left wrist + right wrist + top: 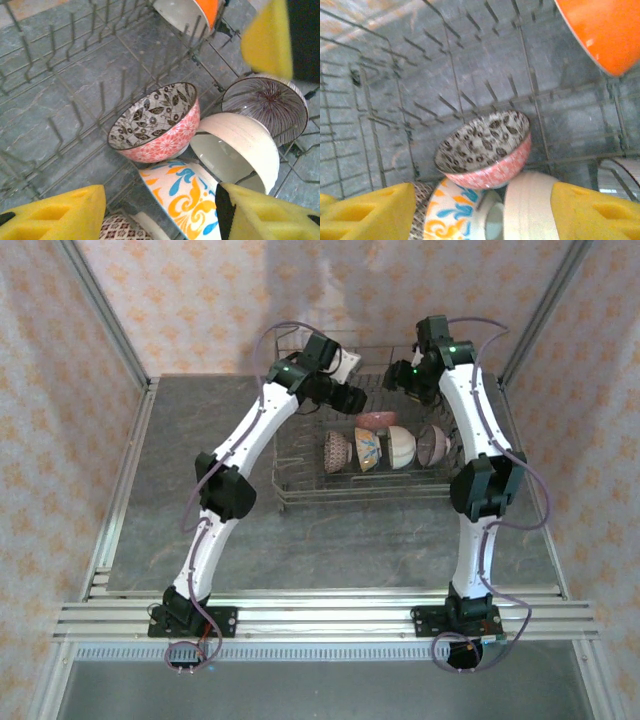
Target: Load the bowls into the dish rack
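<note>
Pale pink patterned walls (60, 390) close in a grey stone-look table (190, 440). The dish rack (300, 487) stands at its 12 o'clock end.

Along the rack's near side four bowls stand on edge in a row. From 9 o'clock to 3 o'clock they are the mauve bowl (336, 451), the floral bowl (368, 449), the white bowl (400, 447) and the striped bowl (433, 444).

A pink bowl (377, 419) lies just at 12 o'clock of the floral one. In the left wrist view this pink bowl (155, 122) is tilted and shows a black-and-white leaf lining. It touches the floral bowl (185, 195) at its 6 o'clock and the white bowl (235, 150) at its 3 o'clock. The striped bowl (267, 102) sits beyond the white one, and an orange bowl (192, 12) stands among the tines at 1 o'clock.

The right wrist view shows the pink bowl (485, 150) resting on the floral bowl (455, 215) and the white bowl (527, 210). The orange bowl (602, 30) is well apart from it at 2 o'clock.

The left gripper (160, 220) hangs over the bowls with its yellow fingers spread wide and nothing between them. The right gripper (480, 215) is likewise spread and empty. From above, the left gripper (350, 397) sits at 11 o'clock of the pink bowl and the right gripper (398, 375) at 1 o'clock, both over the rack.
</note>
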{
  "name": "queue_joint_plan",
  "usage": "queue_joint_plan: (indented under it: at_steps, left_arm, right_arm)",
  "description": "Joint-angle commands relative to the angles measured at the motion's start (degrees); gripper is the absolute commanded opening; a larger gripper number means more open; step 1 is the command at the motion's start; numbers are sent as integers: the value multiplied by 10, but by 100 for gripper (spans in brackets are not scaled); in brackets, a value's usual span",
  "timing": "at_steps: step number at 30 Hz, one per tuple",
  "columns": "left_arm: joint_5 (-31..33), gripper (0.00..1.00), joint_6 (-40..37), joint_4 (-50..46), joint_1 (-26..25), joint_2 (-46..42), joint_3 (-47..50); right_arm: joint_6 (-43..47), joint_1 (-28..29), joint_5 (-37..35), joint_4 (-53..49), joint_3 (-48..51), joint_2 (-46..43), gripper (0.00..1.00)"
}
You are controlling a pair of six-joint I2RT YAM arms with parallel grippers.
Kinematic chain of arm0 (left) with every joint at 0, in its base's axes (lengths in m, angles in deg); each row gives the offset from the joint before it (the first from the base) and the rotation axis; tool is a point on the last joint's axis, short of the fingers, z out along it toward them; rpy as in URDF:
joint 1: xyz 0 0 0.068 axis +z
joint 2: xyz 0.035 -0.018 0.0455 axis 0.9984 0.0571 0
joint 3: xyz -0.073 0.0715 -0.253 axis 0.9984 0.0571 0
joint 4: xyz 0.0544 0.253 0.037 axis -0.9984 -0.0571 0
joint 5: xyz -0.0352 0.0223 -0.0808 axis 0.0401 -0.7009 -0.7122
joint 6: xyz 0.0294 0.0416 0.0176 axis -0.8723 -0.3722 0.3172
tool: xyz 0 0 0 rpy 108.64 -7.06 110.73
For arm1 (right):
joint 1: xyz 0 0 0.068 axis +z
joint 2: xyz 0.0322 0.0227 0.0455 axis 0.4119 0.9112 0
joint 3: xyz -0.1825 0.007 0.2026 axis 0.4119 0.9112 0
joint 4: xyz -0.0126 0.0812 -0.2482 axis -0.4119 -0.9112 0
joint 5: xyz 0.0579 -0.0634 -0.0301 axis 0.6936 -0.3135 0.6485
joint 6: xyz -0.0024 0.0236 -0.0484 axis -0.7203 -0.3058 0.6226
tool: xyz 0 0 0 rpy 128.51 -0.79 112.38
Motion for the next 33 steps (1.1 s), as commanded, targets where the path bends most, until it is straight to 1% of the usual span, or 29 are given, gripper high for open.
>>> queue_joint_plan:
  at_steps: [1, 4, 5, 6, 7, 8, 10, 13, 17, 18, 20, 23, 27, 30, 31, 33]
  left_arm:
    - [11, 62, -59, 31, 1, 23, -16]
    - [-10, 62, -79, 40, 0, 32, -17]
    - [-11, 62, -85, 39, -1, 34, -16]
    - [-15, 62, -90, 35, -1, 35, -16]
    - [-13, 62, -92, 33, -1, 35, -15]
    - [-8, 62, -89, 31, 1, 33, -14]
    - [-11, 62, -75, 34, 4, 22, -4]
    - [-18, 62, -40, 84, 14, -27, 65]
    - [-39, 62, 19, 215, 34, -124, 210]
    - [-45, 62, 34, 238, 40, -142, 238]
    - [-61, 62, 62, 272, 51, -175, 277]
    - [-65, 62, 70, 266, 60, -201, 298]
    - [-53, 62, 53, 220, 61, -222, 304]
    - [-41, 62, 48, 203, 60, -237, 317]
    - [-38, 62, 47, 200, 60, -241, 322]
    - [-32, 62, 47, 193, 61, -250, 330]
  right_arm:
    - [0, 9, -14, -63, -57, 42, 71]
    - [9, 16, 0, -78, -102, 76, 71]
    - [21, 19, -13, -89, -121, 88, 69]
    - [44, 25, -17, -93, -131, 97, 69]
    - [85, 32, -3, -91, -132, 102, 69]
    - [120, 39, -6, -88, -128, 106, 70]
    - [161, 42, -14, -69, -109, 104, 70]
    - [232, 36, 15, -35, -94, 100, 70]
    - [331, 27, 59, -2, -81, 99, 69]
    - [349, 24, 80, 2, -80, 101, 68]
    - [397, 14, 144, -2, -80, 109, 65]
    - [478, 4, 205, -34, -86, 124, 61]
    - [567, -7, 223, -96, -103, 142, 60]
    - [606, -10, 200, -107, -99, 152, 52]
    - [615, -10, 190, -106, -101, 158, 48]
    - [619, -10, 181, -96, -103, 169, 47]
